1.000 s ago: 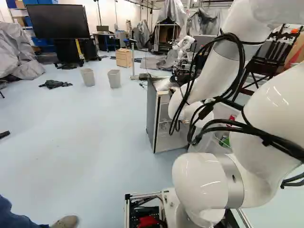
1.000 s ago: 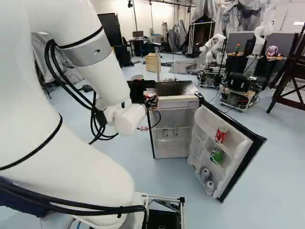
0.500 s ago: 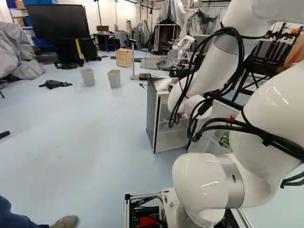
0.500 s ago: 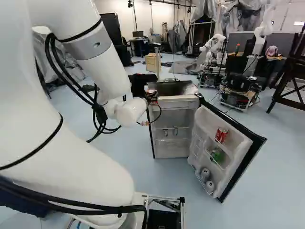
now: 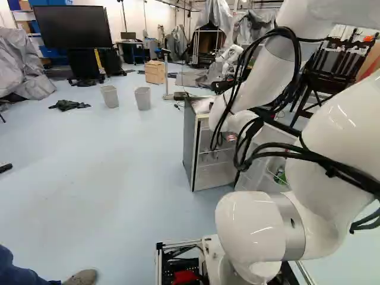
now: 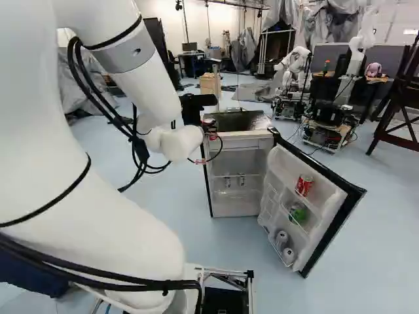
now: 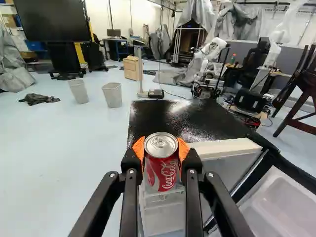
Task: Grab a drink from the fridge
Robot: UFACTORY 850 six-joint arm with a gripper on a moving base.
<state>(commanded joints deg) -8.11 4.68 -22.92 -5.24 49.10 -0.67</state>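
I see the white arm point(image 6: 145, 88) has risen and drifted slightly right in the right base view, bringing the red-and-silver soda can point(image 7: 162, 170) to the upper left corner of the open white fridge point(image 6: 234, 204); the drink looks won. My black, orange-padded hand point(image 7: 161, 149) grips its sides, parted can-wide.

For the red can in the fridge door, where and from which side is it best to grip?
Probably around the middle of the red can, from the inner side of the open door: its round side faces out there, while the door is right behind it.
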